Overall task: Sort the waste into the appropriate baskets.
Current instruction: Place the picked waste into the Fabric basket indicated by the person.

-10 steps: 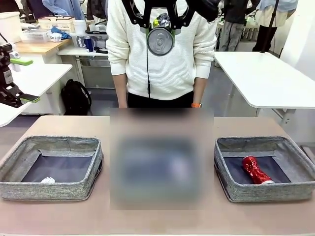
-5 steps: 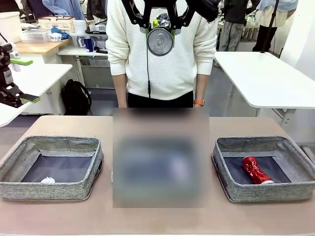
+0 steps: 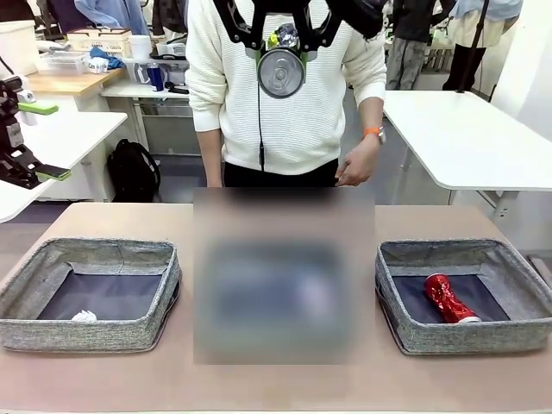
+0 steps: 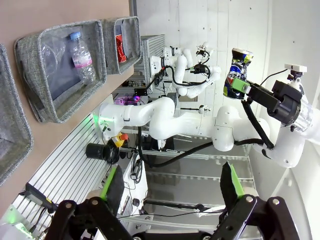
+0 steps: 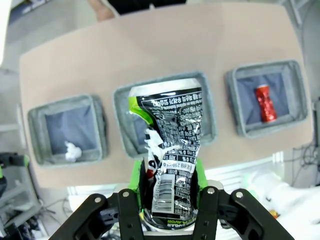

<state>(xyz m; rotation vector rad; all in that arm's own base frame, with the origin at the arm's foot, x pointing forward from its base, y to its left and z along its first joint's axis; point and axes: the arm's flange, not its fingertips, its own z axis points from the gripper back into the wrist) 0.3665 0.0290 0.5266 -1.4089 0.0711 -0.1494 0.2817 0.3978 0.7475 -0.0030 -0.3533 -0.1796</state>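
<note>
Black print covers the dented dark can, clamped in the right gripper high at twelve o'clock over the bench, above the middle basket. The person's hand has lifted since a second ago; the can has not moved, so it still has to go to the right basket. The left gripper idles at nine o'clock, wide open.

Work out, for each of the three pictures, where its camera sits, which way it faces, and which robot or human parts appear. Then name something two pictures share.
Front view: fixed at the robot's table edge, facing the person's hand; the right gripper hangs at the top holding the dark can.
Left wrist view: on the raised left arm, rolled sideways; the open left gripper rises from below.
Right wrist view: high above, looking down on the baskets.
Shared: the red can appears in the front and right wrist views.
</note>
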